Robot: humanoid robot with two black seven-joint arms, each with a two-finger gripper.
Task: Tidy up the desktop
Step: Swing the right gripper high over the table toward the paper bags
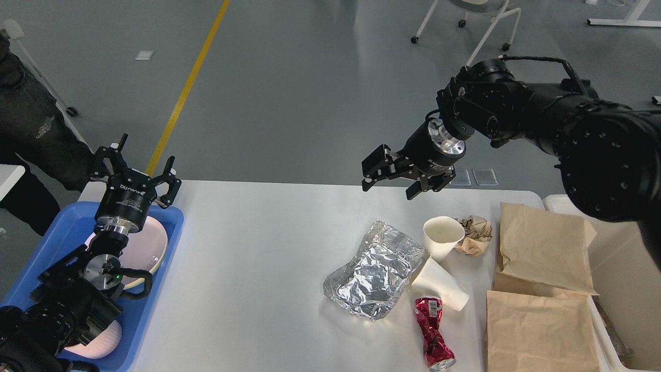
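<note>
— Two sets of jaws, both spread wide, nothing held in either. Right gripper [390, 181] hanging above the far edge of the desk [248, 268], at about twelve o'clock from the upright paper cup [443, 236].

— And the left gripper [135, 171]?

— Parked over the blue tray [62, 232] at nine o'clock, fingers pointing away, above the pink plate [150, 248]. Probably kept clear of the rubbish side.

— Why gaping on the right?

— Likely readied for a pick. Nearest below: upright cup, with crumpled brown paper [474, 235] touching it at three o'clock.

— Further out?

— Foil tray [373, 271] at seven o'clock from that cup, a second cup [441, 287] tipped over just beside the foil, crushed red can [433, 336] at six. Two brown paper bags [542, 289] overlapping near the right edge, next to the cream bin [627, 289]. Handy for dropping waste in. Desk far from tidy yet.
</note>
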